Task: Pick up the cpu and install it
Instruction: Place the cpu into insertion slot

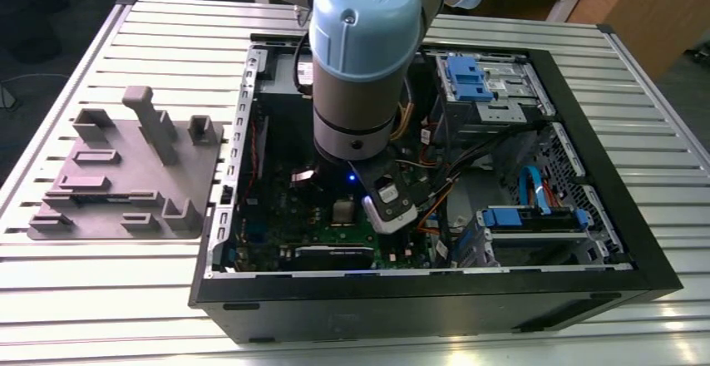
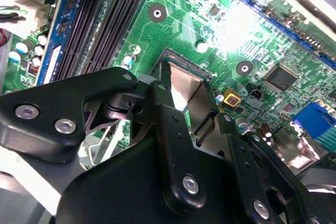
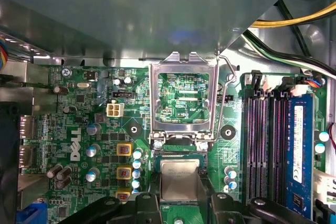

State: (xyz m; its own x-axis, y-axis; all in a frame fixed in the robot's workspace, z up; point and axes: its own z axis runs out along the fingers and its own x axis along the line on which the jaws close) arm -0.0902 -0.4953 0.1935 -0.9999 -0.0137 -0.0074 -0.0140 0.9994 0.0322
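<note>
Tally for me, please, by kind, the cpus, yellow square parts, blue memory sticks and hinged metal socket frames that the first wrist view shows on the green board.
cpu: 1
yellow square parts: 3
blue memory sticks: 1
hinged metal socket frames: 1
Total: 6

The arm [image 1: 352, 125] is a silver-grey cylinder with a pale blue joint cap [image 1: 367, 25]. The gripper [image 2: 185, 97] has black links with silver screws [image 2: 190, 184].

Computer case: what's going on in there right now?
The robot arm reaches down into the open computer case. Its hand is shut on the chip, holding it by two sides at the socket of the green board. The socket's metal frame is flipped open.
</note>
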